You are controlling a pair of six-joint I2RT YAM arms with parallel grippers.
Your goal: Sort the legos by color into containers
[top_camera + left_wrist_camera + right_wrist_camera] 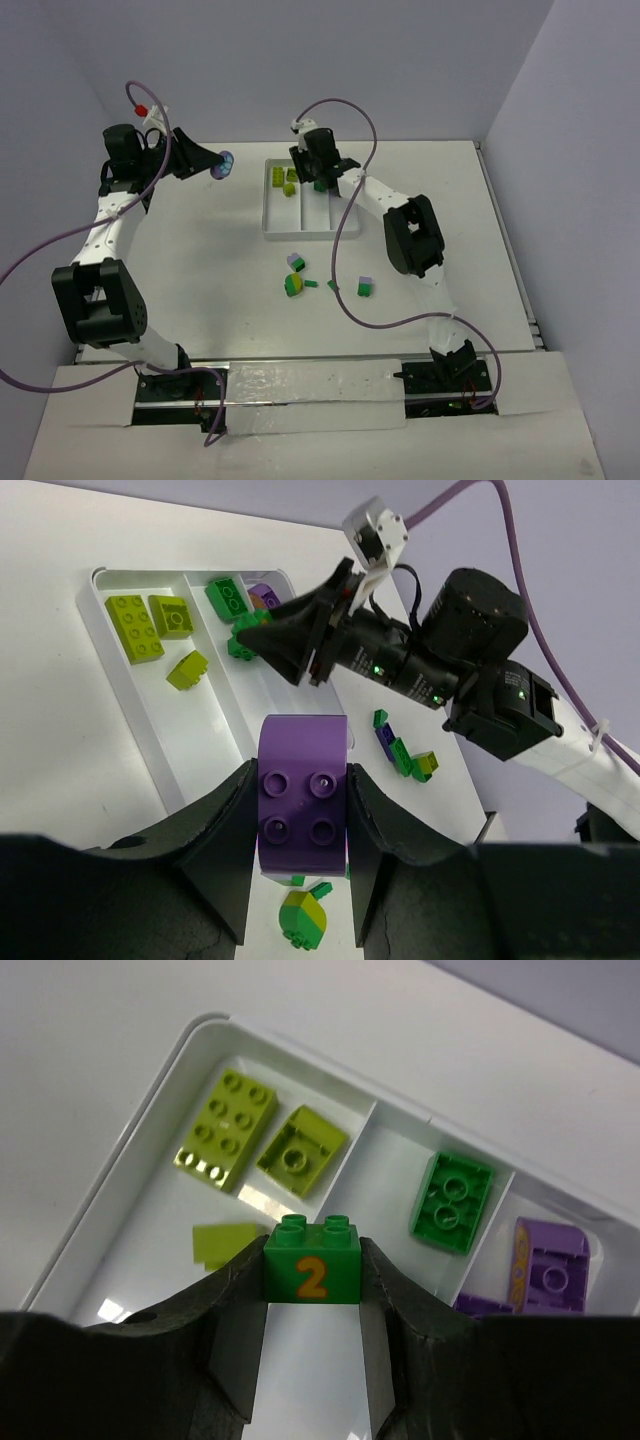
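The white three-compartment tray (pixel 266 236) lies at the table's centre back. My right gripper (pixel 320 184) is shut on a green brick marked "2" (pixel 312 1265) and holds it over the tray (pixel 200 1025), about at the divider between the left and middle compartments. The left compartment holds three yellow-green bricks (pixel 226 1128), the middle one a green brick (pixel 453 1200), and the right one purple pieces (pixel 548 1265). My left gripper (pixel 222 163) is raised left of the tray and shut on a purple brick (pixel 302 795).
Loose bricks lie on the table in front of the tray: a lilac-green one (pixel 296 263), a green-yellow round one (pixel 293 285), small green ones (pixel 334 287) and a lilac-green one (pixel 364 288). Walls enclose the table at the back and right.
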